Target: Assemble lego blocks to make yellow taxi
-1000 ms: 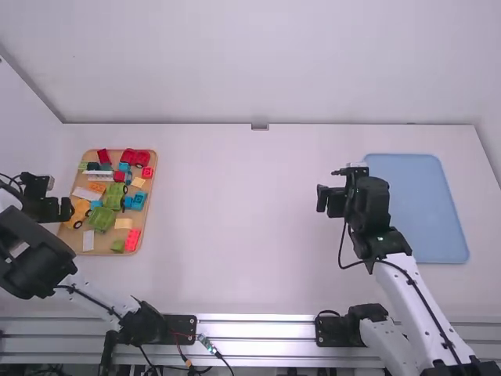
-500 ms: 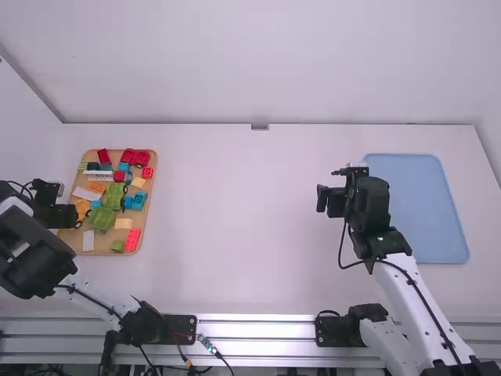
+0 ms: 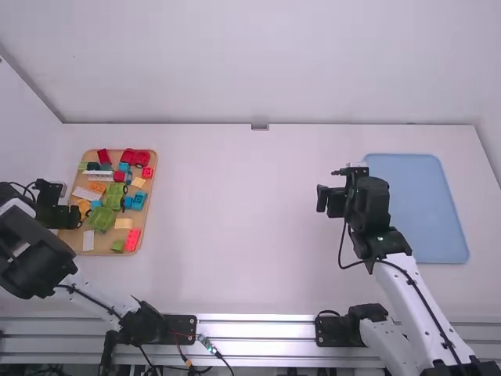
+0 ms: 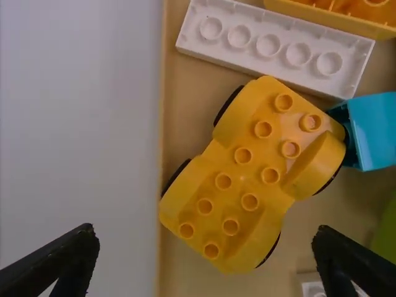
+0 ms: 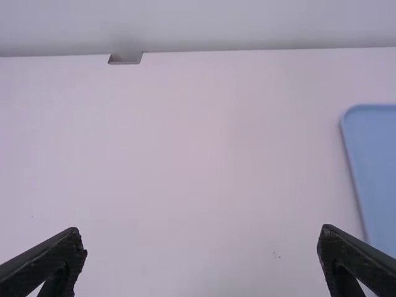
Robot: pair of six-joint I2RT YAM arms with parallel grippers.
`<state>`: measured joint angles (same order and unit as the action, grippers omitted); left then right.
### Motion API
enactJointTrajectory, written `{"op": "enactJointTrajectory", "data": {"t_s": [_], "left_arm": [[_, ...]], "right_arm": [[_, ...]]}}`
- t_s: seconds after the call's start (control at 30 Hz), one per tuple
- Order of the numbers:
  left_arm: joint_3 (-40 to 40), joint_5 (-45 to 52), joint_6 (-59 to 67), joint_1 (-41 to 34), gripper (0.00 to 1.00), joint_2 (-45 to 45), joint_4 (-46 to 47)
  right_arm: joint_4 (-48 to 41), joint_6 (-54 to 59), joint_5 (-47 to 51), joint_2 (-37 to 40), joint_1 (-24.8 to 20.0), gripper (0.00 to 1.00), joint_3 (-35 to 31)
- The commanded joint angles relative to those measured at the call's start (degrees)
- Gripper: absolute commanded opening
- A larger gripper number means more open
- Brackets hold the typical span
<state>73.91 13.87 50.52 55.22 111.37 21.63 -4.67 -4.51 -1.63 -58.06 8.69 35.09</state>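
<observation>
Two fingers stand parted on our left gripper (image 3: 77, 217), near the yellow car base (image 4: 238, 192) at the wooden tray's (image 3: 103, 244) left side; we have our right gripper (image 3: 329, 200), also released, left of the blue tray (image 3: 415, 207).

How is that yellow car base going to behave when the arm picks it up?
The yellow car base looks like moulded plastic, so probably stiff and fairly light. Its black wheels suggest it could roll if nudged along its length. The smooth, rounded fenders might let fingertips slip a little.
</observation>
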Motion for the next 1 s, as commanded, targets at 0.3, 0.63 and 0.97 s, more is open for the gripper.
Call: {"op": "enactJointTrajectory", "data": {"t_s": [0.3, 0.63, 0.97], "left_arm": [[-1.07, 3.7, 2.44, -0.52, 0.9, 0.82, 0.09], [1.42, 2.76, 2.27, -0.59, 0.91, 5.65, 1.95], [1.79, 2.26, 2.35, -1.49, 0.93, 7.14, 1.6]], "right_arm": [[-0.15, -1.27, 0.0, 0.02, 0.37, 0.99, 1.27], [-0.02, -1.22, 0.02, 0.02, 0.37, 0.99, 1.29], [0.15, -1.25, 0.0, 0.02, 0.37, 0.99, 1.27]]}}
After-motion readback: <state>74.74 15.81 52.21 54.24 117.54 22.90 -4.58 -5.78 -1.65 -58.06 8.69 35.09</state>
